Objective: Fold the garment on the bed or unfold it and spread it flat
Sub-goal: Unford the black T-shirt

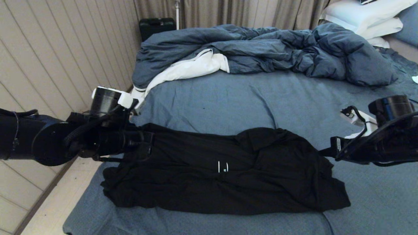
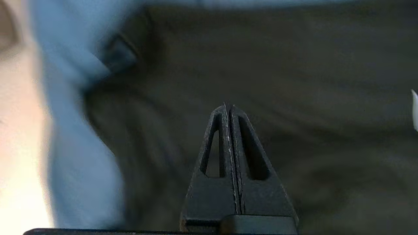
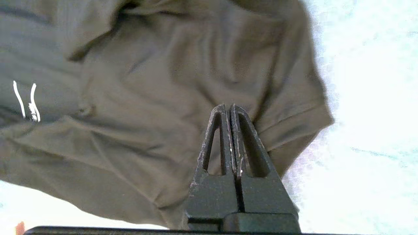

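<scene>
The garment [image 1: 228, 182] is a black T-shirt lying in a long rumpled band across the near part of the bed [image 1: 228, 98], with a small white tag [image 1: 222, 166] near its middle. My left gripper [image 1: 148, 143] is over the shirt's left end. In the left wrist view it [image 2: 228, 106] is shut, with nothing between the fingers and dark cloth [image 2: 294, 65] beneath. My right gripper [image 1: 321, 152] hovers at the shirt's right edge. In the right wrist view it [image 3: 227, 106] is also shut and empty, above a sleeve of the garment [image 3: 147, 81]; the tag [image 3: 26, 101] shows there too.
A bunched dark-blue duvet [image 1: 261, 52] with white lining lies across the far side of the bed, and white pillows [image 1: 365, 16] are at the far right. A panelled wall and a strip of floor [image 1: 55, 202] run along the bed's left side. A black case [image 1: 156, 26] stands by the curtain.
</scene>
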You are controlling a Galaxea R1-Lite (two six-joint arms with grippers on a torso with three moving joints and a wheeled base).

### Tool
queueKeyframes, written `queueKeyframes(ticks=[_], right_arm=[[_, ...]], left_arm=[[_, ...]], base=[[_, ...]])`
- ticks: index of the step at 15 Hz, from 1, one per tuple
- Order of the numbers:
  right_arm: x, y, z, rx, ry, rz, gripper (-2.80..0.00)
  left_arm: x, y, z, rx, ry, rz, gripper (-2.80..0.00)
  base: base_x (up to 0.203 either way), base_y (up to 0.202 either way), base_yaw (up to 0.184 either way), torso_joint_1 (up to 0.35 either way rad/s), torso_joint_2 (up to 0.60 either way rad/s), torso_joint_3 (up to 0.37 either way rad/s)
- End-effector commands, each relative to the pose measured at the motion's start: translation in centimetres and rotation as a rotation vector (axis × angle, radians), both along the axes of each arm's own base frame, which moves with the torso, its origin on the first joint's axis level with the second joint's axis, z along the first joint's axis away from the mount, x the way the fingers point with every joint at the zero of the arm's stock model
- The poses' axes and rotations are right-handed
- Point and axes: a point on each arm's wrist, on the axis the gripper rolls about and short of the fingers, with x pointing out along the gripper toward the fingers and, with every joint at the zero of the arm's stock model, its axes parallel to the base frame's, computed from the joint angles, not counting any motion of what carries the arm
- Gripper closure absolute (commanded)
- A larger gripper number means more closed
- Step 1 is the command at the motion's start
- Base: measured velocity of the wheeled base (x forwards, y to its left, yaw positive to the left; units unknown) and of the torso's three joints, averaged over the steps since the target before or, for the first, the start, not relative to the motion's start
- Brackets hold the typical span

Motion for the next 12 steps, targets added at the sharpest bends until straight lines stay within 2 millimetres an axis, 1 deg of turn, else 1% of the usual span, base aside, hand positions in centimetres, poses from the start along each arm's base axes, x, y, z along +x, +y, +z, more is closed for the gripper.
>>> queueKeyframes(ticks=[1,5,7,8,9,10,12], right_arm=[[-0.3,0.1,0.2,-0.002,-0.003,0.005,0.0],[-0.5,0.2,-0.1,0.001,0.006,0.009,0.0],[-0.7,0.2,-0.4,-0.001,0.016,0.01,0.0],[-0.7,0.2,-0.6,-0.001,0.021,0.011,0.0],[-0.7,0.2,-0.8,-0.001,0.029,0.012,0.0],[-0.7,0.2,-1.0,0.0,0.035,0.013,0.0],[-0.9,0.3,-1.4,0.0,0.05,0.016,0.0]], left_arm=[[-1.2,-0.8,0.0,-0.005,0.043,-0.018,0.0],[-2.1,-1.7,-0.6,0.003,0.077,-0.041,0.0],[-2.7,-2.6,-0.6,0.022,0.07,-0.083,0.0],[-3.3,-3.1,-0.6,0.039,0.067,-0.121,0.0],[-4.1,-3.8,-0.9,0.059,0.073,-0.163,-2.68],[-4.8,-4.3,-1.4,0.085,0.086,-0.19,-2.8],[-5.0,-4.8,-2.4,0.115,0.112,-0.204,-2.8]], base=[[0.0,0.0,0.0,0.0,0.0,0.0],[0.0,0.0,0.0,0.0,0.0,0.0],[0.0,0.0,0.0,0.0,0.0,0.0],[0.0,0.0,0.0,0.0,0.0,0.0],[0.0,0.0,0.0,0.0,0.0,0.0],[0.0,0.0,0.0,0.0,0.0,0.0],[0.0,0.0,0.0,0.0,0.0,0.0]])
